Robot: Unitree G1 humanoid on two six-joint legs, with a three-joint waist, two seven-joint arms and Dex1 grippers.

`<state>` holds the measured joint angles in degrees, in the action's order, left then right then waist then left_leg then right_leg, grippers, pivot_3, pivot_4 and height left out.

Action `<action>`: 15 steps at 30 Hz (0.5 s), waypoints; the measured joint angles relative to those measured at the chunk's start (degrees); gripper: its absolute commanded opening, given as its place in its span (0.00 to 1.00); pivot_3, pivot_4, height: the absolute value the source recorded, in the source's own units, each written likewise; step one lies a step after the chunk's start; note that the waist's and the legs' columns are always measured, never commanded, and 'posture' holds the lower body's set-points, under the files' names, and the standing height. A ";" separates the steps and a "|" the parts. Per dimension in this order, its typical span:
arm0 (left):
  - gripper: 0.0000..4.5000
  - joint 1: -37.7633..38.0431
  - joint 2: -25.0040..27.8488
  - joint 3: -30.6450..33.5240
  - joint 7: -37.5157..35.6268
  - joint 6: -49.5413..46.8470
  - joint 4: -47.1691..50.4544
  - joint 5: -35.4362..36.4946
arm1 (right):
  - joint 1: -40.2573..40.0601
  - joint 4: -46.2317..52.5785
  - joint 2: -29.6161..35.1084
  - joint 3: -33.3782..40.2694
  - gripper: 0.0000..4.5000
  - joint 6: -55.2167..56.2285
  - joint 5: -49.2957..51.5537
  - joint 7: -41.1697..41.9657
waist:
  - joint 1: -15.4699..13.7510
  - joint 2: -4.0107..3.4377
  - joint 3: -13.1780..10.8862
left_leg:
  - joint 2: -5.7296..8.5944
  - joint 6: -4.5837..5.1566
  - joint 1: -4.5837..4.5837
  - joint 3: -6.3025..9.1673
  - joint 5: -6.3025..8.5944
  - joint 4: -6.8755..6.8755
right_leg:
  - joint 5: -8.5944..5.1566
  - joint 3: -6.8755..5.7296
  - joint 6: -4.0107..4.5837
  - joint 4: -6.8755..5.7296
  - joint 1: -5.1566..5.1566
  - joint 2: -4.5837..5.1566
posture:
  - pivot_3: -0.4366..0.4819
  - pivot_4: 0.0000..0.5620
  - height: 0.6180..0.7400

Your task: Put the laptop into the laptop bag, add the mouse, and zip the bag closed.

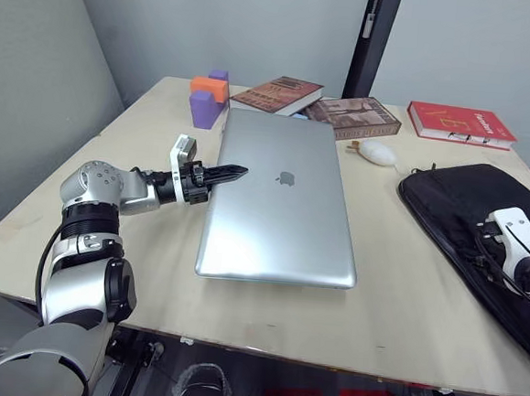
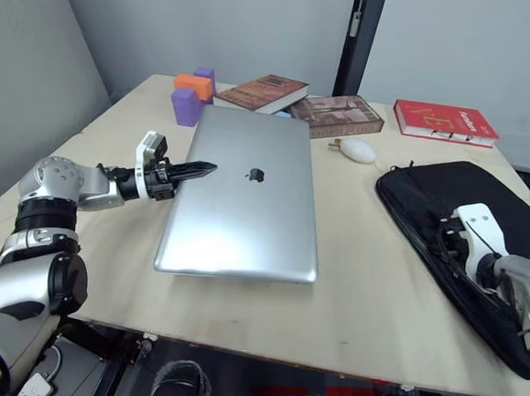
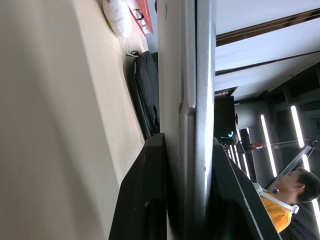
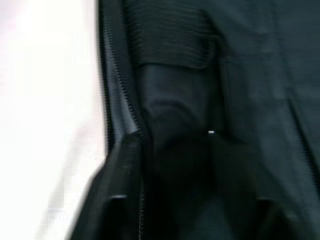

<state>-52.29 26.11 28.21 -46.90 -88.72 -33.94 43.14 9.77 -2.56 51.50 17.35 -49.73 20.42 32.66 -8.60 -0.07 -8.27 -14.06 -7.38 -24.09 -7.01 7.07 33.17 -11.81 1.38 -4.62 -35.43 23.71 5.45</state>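
The silver laptop (image 1: 278,208) is held closed above the middle of the table, its lid logo facing up. My left gripper (image 1: 233,172) reaches in from the left, shut on the laptop's left edge. In the left wrist view that edge (image 3: 187,100) runs between the two black fingers (image 3: 147,200). The black laptop bag (image 1: 472,191) lies flat at the right of the table. My right gripper (image 1: 480,239) rests on it beside its zip edge (image 4: 117,100). The white mouse (image 1: 377,152) sits between the laptop's far right corner and the bag.
Two brown books (image 1: 278,94) (image 1: 359,116) and a red book (image 1: 459,123) lie along the far edge. Purple and orange blocks (image 1: 209,97) stand at the far left of the laptop. A person in an orange top (image 3: 280,205) is beyond the table.
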 measured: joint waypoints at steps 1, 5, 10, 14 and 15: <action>0.10 0.00 -0.12 0.07 0.02 0.00 0.00 0.01 | -0.12 0.21 -0.15 0.10 0.08 0.03 0.02 0.00 | 0.00 0.00 0.00 | 0.00 0.01 0.01 0.01 0.00 0.01 | 0.00 -0.01 0.00 0.00 -0.03 0.00 | 0.48 0.27 1.00; 0.10 0.00 -0.94 0.57 0.28 0.03 0.01 0.19 | -0.52 1.15 -0.42 0.26 0.01 0.04 -0.02 -0.23 | 0.00 0.01 0.00 | 0.01 0.01 0.03 0.04 0.00 0.07 | 0.03 -0.02 0.02 0.00 -0.09 0.01 | 0.48 0.27 1.00; 0.10 0.78 -1.69 0.82 1.13 0.00 1.04 1.51 | -1.29 3.90 -1.54 1.14 0.01 -1.64 0.41 -1.24 | 0.14 0.00 0.00 | 0.00 -0.01 0.04 0.05 0.00 0.03 | 0.04 -0.03 0.01 0.03 -0.09 0.00 | 0.48 0.27 1.00; 0.10 1.21 -3.16 1.09 2.61 -0.10 1.25 1.71 | 1.45 5.46 -2.77 2.40 0.01 -7.75 2.95 -1.88 | 0.40 0.00 0.00 | 0.00 0.00 0.03 0.04 -0.01 0.03 | 0.05 -0.02 -0.01 0.02 -0.05 0.00 | 0.48 0.27 1.00; 0.10 1.27 -3.57 1.09 2.80 -0.20 1.30 1.77 | 2.29 5.47 -2.93 2.44 0.01 -9.09 3.56 -1.94 | 0.50 -0.01 0.00 | 0.00 -0.01 0.03 0.04 -0.01 0.03 | 0.05 -0.02 -0.01 0.01 -0.04 0.00 | 0.48 0.27 1.00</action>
<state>-51.02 22.54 29.30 -44.09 -88.92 -32.64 44.92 12.05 2.91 48.57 19.79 -58.83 23.98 30.72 -8.10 -0.07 -8.27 -14.05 -7.38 -24.06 -6.97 7.07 33.20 -11.76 1.36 -4.63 -35.42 23.66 5.45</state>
